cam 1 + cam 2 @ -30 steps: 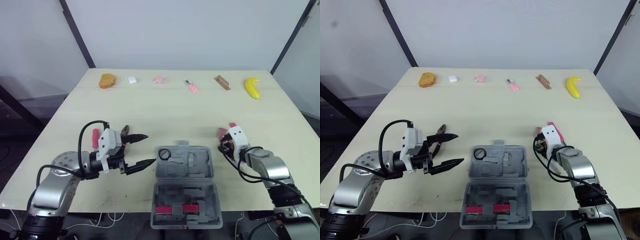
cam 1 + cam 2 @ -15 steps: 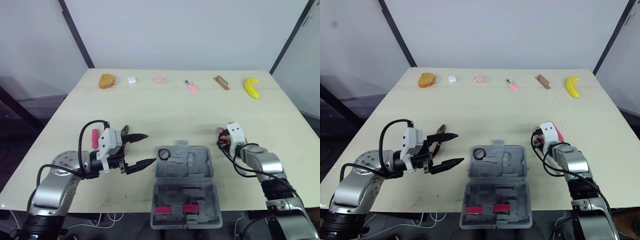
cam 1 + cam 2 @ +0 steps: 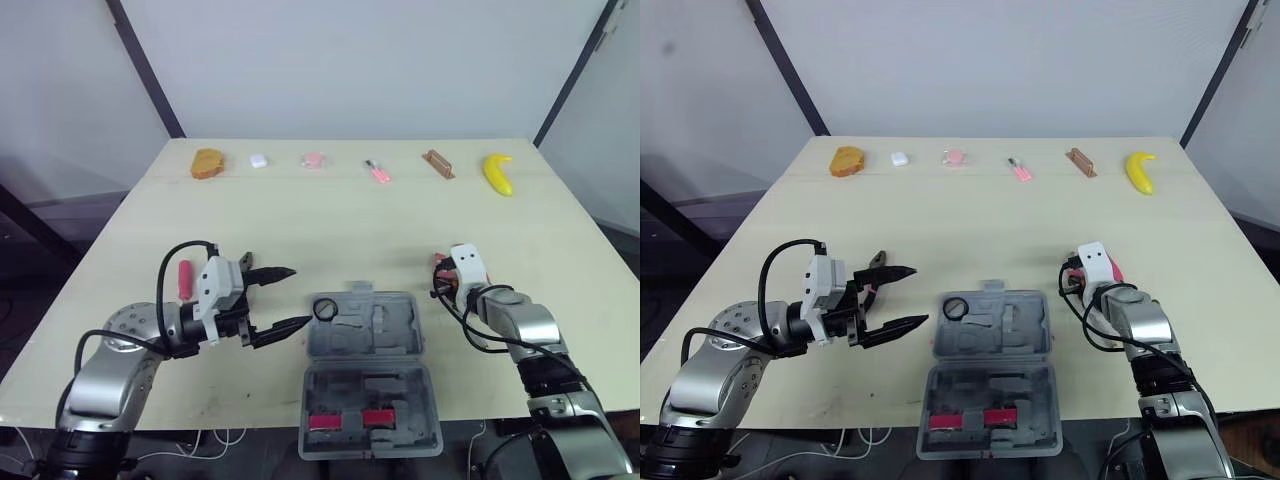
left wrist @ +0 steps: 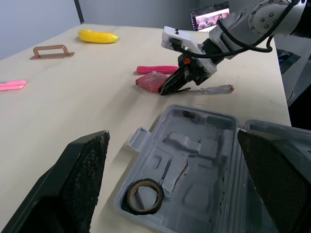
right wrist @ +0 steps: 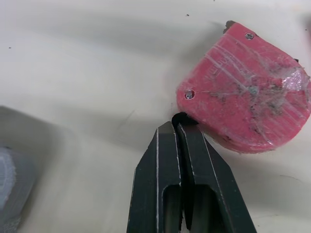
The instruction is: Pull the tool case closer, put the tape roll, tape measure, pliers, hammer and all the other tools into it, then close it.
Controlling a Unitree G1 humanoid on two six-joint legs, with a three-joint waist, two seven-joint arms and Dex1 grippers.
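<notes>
The right gripper (image 5: 176,127) was closed, its tips touching the edge of the tape measure (image 5: 248,97). The left gripper (image 3: 298,296) gaped wide, pointing at the opened tool case (image 3: 395,335), which stretched lengthwise toward the robot, tape roll (image 3: 326,308) inside.

Colours on my table right now

I see a grey tool case (image 3: 368,370) with two red inserts (image 3: 325,421), a black tape roll (image 4: 144,195), a scuffed red tape measure (image 5: 248,109), a ribbed pink handle (image 4: 158,69), a yellow banana (image 3: 497,173) and a pale cream table (image 3: 330,220).
</notes>
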